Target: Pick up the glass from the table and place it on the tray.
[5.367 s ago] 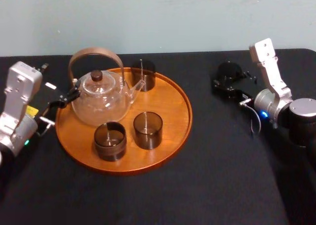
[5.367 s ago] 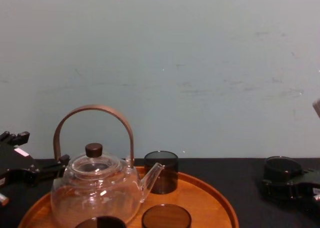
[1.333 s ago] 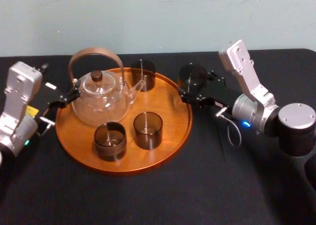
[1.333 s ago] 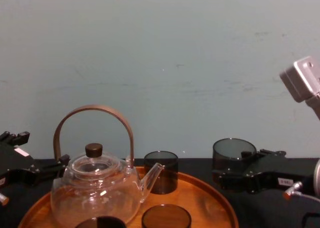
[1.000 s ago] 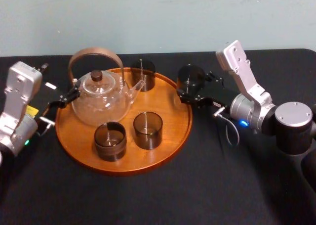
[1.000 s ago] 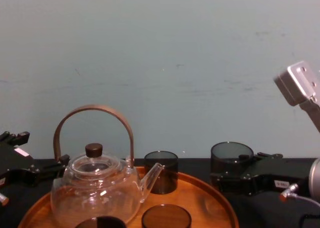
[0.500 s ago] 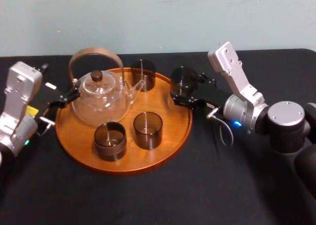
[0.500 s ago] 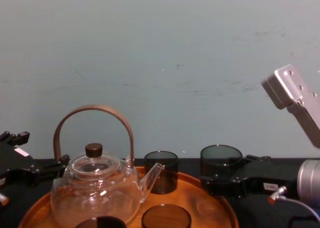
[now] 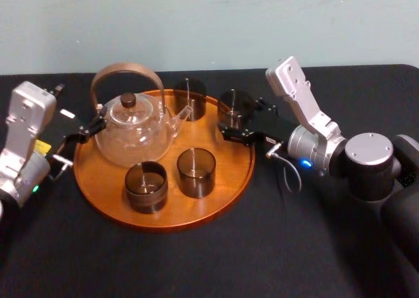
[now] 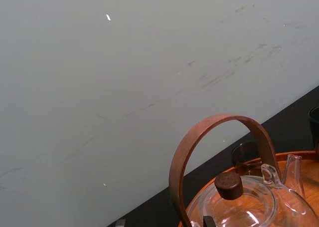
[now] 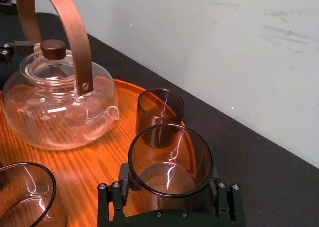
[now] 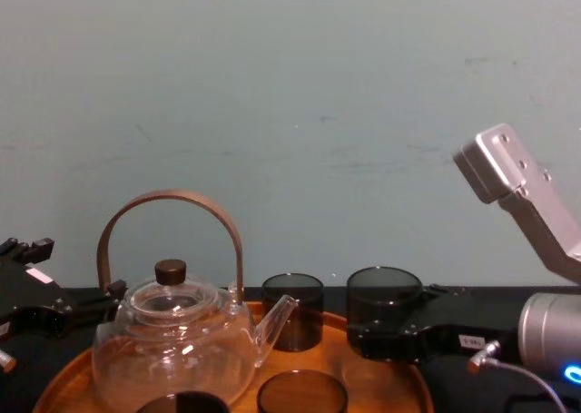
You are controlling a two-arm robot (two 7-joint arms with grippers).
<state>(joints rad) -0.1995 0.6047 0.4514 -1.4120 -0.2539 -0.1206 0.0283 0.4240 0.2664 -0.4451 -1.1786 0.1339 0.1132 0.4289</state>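
The black counter (image 9: pixel 196 265) holds the round wooden tray (image 9: pixel 222 162). Just off the tray's left edge sits the left pincer (image 9: pixel 84 131), close to the teapot, and it is open. On the left half of the tray stands the clear teapot (image 9: pixel 131 133) with its brown hoop handle. At the front of the tray stand two dark cups (image 9: pixel 145 186), side by side, the right one a bit farther back. At the back of the tray, just past the teapot's spout, stands one more dark cup (image 9: pixel 190 99). To the right of that cup is the glass (image 9: pixel 234 107), upright, over the back right part of the tray and just inside its rim. I cannot tell if its bottom touches the wood. The right pincer (image 9: pixel 237 131) is closed around the glass, one side on each side of it. Its arm reaches in from the counter to the right of the tray.
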